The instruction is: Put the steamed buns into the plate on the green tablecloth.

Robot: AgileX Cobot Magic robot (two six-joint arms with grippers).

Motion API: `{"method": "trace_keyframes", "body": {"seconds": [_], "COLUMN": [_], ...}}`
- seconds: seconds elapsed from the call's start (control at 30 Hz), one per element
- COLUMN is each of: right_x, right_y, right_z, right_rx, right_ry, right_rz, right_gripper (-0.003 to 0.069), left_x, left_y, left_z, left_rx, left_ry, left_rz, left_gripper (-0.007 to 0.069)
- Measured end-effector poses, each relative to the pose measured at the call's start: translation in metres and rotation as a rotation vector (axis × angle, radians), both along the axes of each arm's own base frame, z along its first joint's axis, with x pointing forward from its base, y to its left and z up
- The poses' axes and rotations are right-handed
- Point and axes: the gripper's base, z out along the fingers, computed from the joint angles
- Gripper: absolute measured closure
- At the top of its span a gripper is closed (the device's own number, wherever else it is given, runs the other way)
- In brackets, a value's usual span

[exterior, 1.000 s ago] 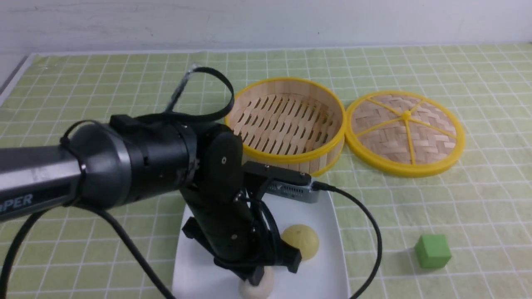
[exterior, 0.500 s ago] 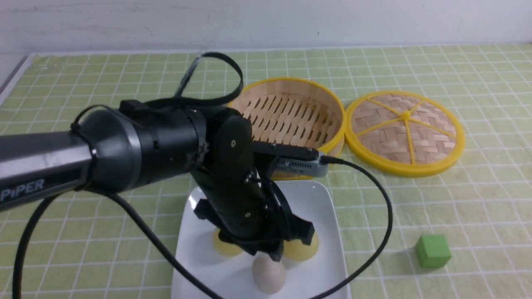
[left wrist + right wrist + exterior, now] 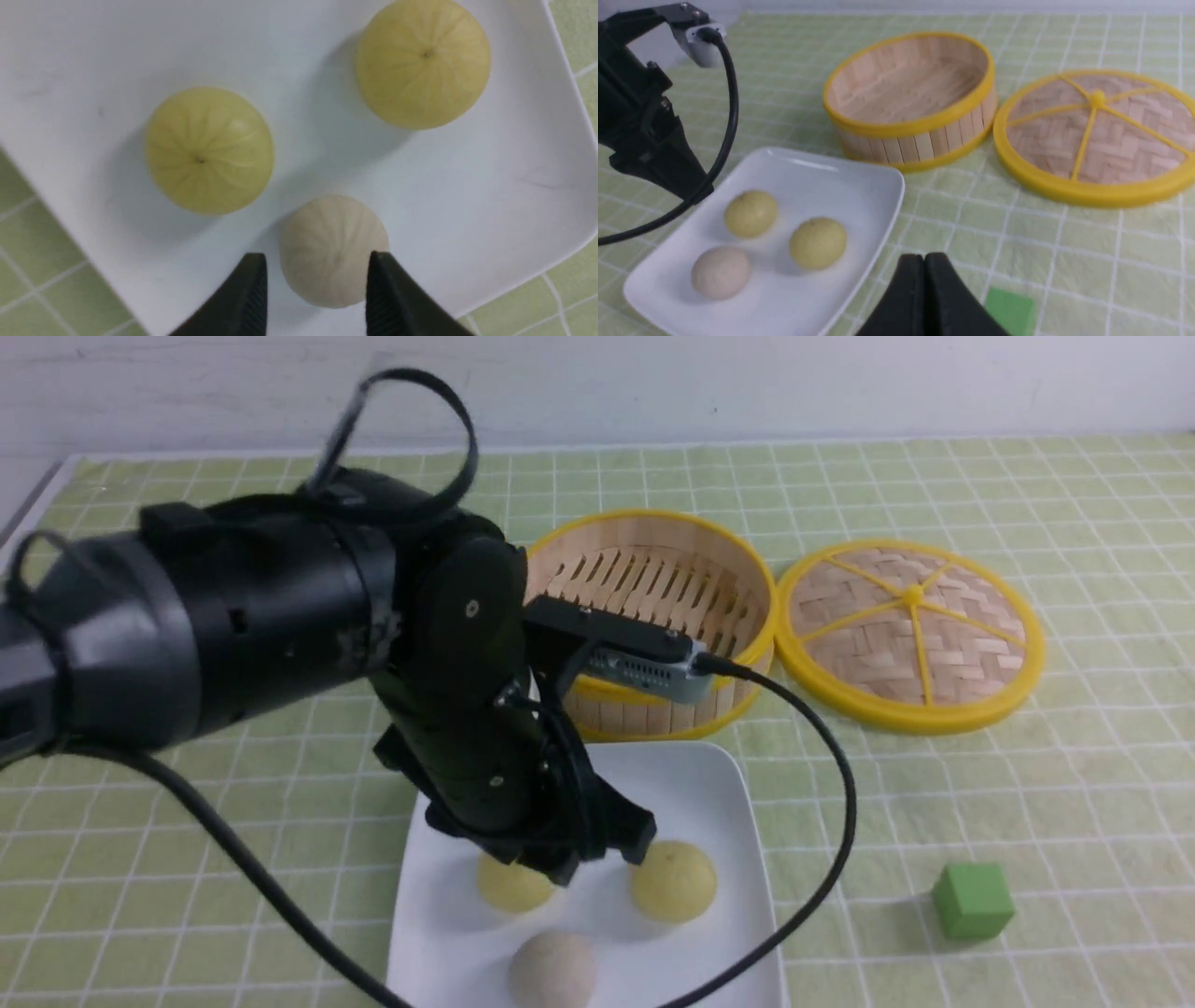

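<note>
All three steamed buns lie on the white square plate on the green tablecloth: two pale yellow ones and an off-white one nearest the front edge. My left gripper hovers above the plate, open and empty. In the left wrist view its fingers stand either side of the off-white bun, well above it, with the yellow buns beyond. My right gripper is shut and empty, to the right of the plate.
An empty yellow-rimmed bamboo steamer basket stands just behind the plate, its woven lid flat to its right. A small green cube sits right of the plate, close under my right gripper. The left arm's cable hangs over the plate's right side.
My left gripper has let go of the off-white bun, opened, and risen up and back to the left. The bun now rests on the plate's front part.
</note>
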Motion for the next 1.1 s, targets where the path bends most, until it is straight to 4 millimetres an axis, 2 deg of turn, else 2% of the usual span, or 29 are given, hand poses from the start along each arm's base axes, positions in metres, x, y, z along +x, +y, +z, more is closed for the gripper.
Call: {"method": "trace_keyframes", "body": {"seconds": [0.17, 0.23, 1.1], "right_x": [0.005, 0.006, 0.006], "right_y": [0.003, 0.003, 0.003], "right_z": [-0.011, -0.011, -0.011], "right_rx": [-0.008, -0.025, -0.034], "right_ry": [-0.084, -0.106, -0.125], "right_rz": [0.005, 0.003, 0.004], "right_gripper": [0.0673, 0.0672, 0.0666], "left_x": [-0.007, -0.009, -0.008], "left_y": [0.012, 0.013, 0.013], "left_z": [0.021, 0.024, 0.025], "left_rx": [0.007, 0.004, 0.004], "left_ry": [-0.065, -0.072, -0.082], "left_rz": [-0.011, -0.011, -0.012], "left_gripper": [0.0568, 0.0615, 0.0611]}}
